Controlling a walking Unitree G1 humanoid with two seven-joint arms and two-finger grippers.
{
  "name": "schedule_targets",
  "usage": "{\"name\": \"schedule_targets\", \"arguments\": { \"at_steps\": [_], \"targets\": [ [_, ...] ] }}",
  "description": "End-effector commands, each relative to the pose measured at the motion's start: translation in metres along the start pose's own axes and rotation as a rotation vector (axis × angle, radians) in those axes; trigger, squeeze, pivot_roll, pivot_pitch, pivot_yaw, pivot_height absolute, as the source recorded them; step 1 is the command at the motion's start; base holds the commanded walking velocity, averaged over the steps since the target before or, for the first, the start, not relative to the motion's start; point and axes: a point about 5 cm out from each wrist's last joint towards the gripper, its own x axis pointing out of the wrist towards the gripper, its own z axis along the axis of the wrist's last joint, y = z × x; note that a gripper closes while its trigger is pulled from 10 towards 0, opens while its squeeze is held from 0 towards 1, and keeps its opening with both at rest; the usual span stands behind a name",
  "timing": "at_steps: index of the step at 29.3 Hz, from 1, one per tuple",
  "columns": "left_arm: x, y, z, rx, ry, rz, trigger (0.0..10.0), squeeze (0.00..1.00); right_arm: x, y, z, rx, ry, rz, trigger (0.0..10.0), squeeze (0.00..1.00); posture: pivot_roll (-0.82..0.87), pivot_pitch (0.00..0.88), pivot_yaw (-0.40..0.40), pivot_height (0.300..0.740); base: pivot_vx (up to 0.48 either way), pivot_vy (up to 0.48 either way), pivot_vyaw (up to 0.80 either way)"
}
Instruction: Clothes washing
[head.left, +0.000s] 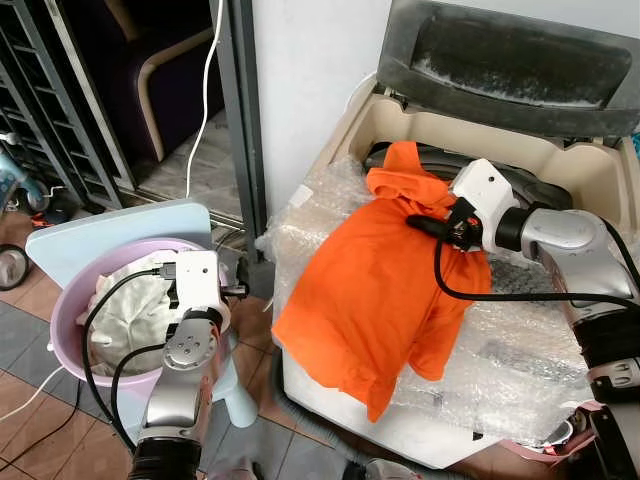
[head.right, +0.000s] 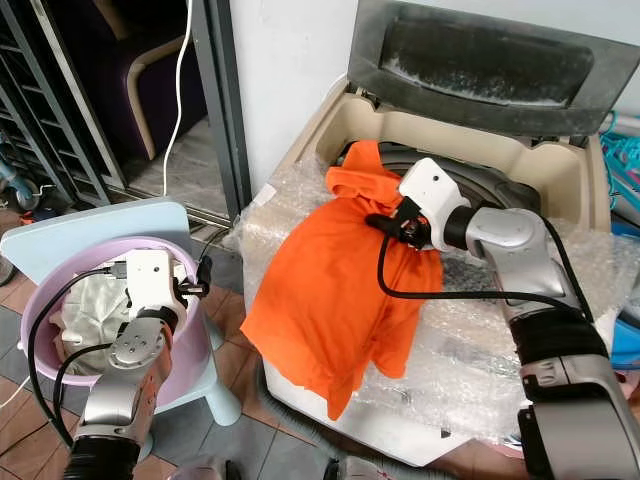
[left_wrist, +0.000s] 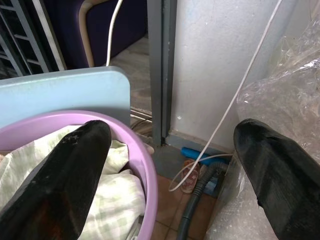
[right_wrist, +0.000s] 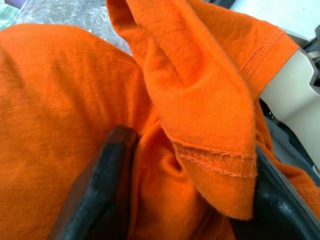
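Right end effector grips a fold of the bright orange cotton T-shirt, which lies spread over the bubble-wrapped top of the cream top-loading washing machine. Left end effector hangs with fingers apart above the round pink plastic basin holding pale cloth.

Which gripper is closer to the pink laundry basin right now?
Left. The left gripper hangs open just over the pink basin's rim, while the right gripper is away at the washing machine, fingers in the orange shirt.
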Motion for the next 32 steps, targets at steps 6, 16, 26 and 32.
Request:
{"name": "schedule_targets", "arguments": {
  "at_steps": [6, 16, 26, 32],
  "targets": [
    [-0.001, 0.0, 0.002, 0.006, 0.002, 0.005, 10.0, 0.0, 0.003, 0.014, -0.035, 0.141, 0.12, 0.036, 0.0, 0.0, -0.04, 0.0, -0.021, 0.74, 0.0, 0.0, 0.0],
    [0.0, 0.0, 0.002, 0.01, 0.002, 0.01, 10.0, 0.0, 0.013, 0.02, -0.037, 0.458, 0.033, 0.003, 0.0, 0.0, -0.04, 0.0, -0.023, 0.74, 0.0, 0.0, 0.0],
    [0.001, 0.001, 0.003, 0.012, 0.002, 0.011, 10.0, 0.0, 0.014, -0.022, -0.02, 0.527, -0.054, -0.332, 0.0, 0.0, -0.04, 0.0, -0.019, 0.74, 0.0, 0.0, 0.0],
    [0.001, 0.002, 0.003, 0.018, -0.001, 0.013, 10.0, 0.0, -0.04, -0.106, 0.019, 0.612, -0.264, -1.009, 0.0, 0.0, -0.03, 0.0, -0.017, 0.74, 0.0, 0.0, 0.0]
  ]
}}
